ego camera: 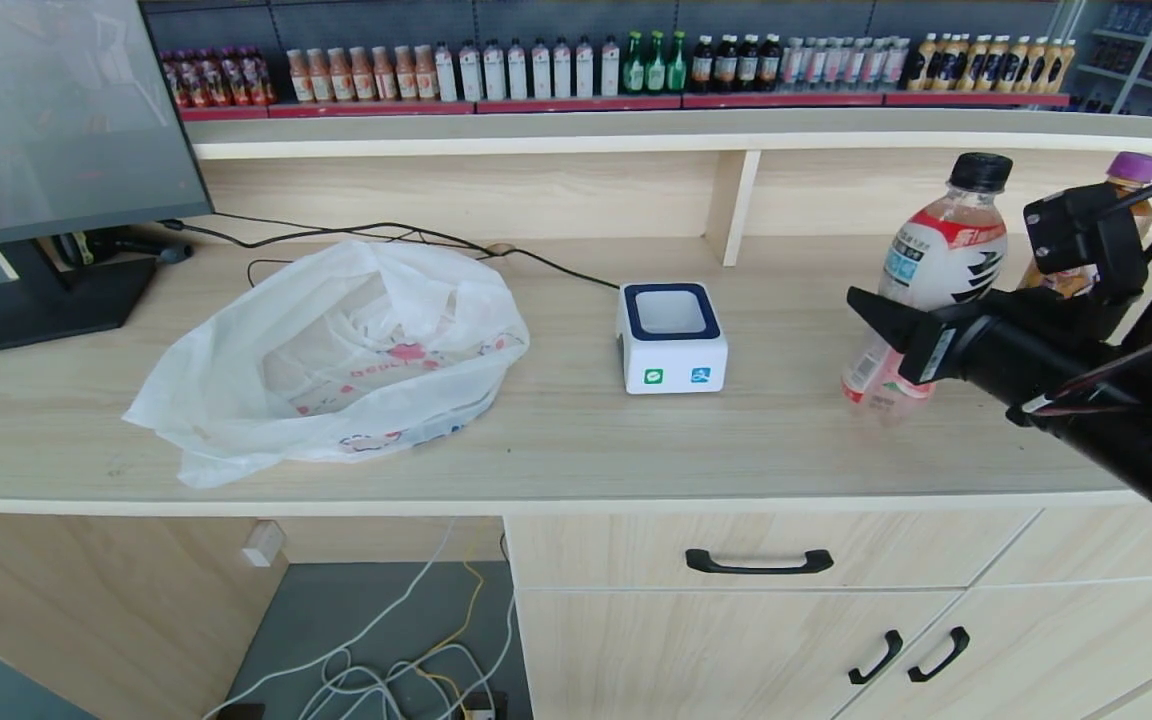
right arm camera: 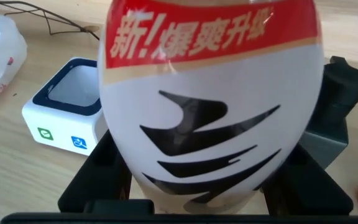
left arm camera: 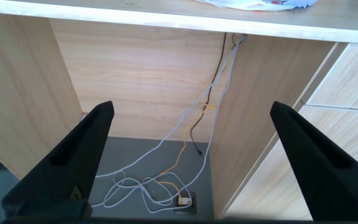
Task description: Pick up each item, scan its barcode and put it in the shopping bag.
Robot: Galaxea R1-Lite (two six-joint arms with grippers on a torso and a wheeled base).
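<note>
Right gripper (ego camera: 901, 335) clenched on the black-capped drink bottle (ego camera: 941, 255), at the right of your head view.
You'll see the bottle leaning slightly, its base low over the wooden counter (ego camera: 586, 440); you can't tell whether it touches. The white barcode scanner (ego camera: 671, 335) sits at centre frame, and the crumpled white shopping bag (ego camera: 336, 350) lies left of centre, mouth up. A purple-capped bottle (ego camera: 1131, 170) stands at the upper right edge, behind the arm. Your left gripper (left arm camera: 191, 109) hangs at about countertop height, fingers spread wide, holding nothing.
</note>
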